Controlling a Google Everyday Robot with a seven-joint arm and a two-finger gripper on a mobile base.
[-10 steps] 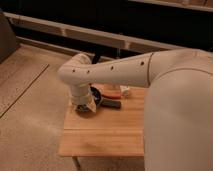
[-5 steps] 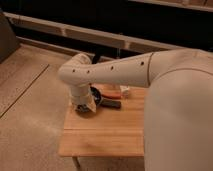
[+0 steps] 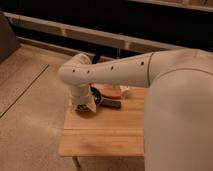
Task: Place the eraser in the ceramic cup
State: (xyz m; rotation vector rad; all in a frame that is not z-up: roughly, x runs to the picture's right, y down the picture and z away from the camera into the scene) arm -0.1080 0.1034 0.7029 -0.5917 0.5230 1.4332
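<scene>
While my gripper [image 3: 84, 106] hangs, jaws apart, left on the table [image 3: 105, 132], I should slide right, squarely over the eraser [image 3: 113, 104].

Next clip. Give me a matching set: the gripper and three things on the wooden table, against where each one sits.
1 small cream-white round ceramic cup
2 orange elongated item
3 wide dark glazed bowl
4 gripper

A between bowl and cup
B low over the light wooden table, rear picture-left part
C farthest picture-right of the three
D beside the gripper, partly hidden

Pairs: 1-C, 2-A, 3-D, 4-B
</scene>
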